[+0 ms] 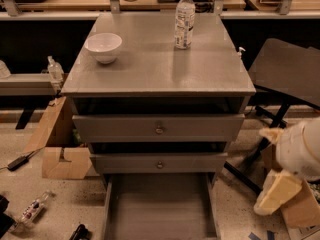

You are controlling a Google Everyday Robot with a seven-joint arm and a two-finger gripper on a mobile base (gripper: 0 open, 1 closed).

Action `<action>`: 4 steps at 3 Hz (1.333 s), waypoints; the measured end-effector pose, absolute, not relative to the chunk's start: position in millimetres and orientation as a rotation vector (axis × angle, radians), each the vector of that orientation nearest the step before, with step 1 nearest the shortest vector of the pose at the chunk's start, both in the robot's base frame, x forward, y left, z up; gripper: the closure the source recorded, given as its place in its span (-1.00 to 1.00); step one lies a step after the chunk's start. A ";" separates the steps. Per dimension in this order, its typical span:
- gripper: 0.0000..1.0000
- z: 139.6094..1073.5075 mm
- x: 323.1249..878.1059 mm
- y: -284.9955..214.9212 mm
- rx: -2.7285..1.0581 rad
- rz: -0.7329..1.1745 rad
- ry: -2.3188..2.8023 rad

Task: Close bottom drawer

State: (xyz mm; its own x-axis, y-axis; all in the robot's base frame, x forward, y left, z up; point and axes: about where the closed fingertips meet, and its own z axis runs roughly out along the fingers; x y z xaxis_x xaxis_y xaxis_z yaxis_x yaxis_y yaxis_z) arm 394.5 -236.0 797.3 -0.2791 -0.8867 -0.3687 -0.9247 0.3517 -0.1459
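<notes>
The grey cabinet point(160, 69) has three drawers. The bottom drawer point(160, 204) is pulled far out toward me. Its empty grey inside shows from above, and its front and knob are cut off by the lower edge of the view. The middle drawer point(159, 163) and the top drawer point(159, 128) each stand slightly out, with a dark gap above. My gripper point(276, 193), on the white and cream arm, is low at the right. It is beside the cabinet, right of the open bottom drawer and apart from it.
A white bowl point(103, 46) and a water bottle point(184, 19) stand on the cabinet top. A cardboard box point(57, 149) lies on the floor at the left, with a small bottle point(32, 209) nearby. A black chair point(290, 74) and another box point(302, 209) are at the right.
</notes>
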 end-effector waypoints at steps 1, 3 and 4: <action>-1.00 701.3 386.9 -235.4 -1.579 0.199 2.270; -1.00 685.3 391.8 -230.4 -1.558 0.189 2.251; -1.00 622.8 382.9 -228.0 -1.511 0.260 2.258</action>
State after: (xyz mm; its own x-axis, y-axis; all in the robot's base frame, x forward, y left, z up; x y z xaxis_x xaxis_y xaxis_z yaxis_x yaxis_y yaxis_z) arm 382.9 -228.0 622.8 -0.3289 -0.8396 -0.4323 -0.9159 0.3952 -0.0706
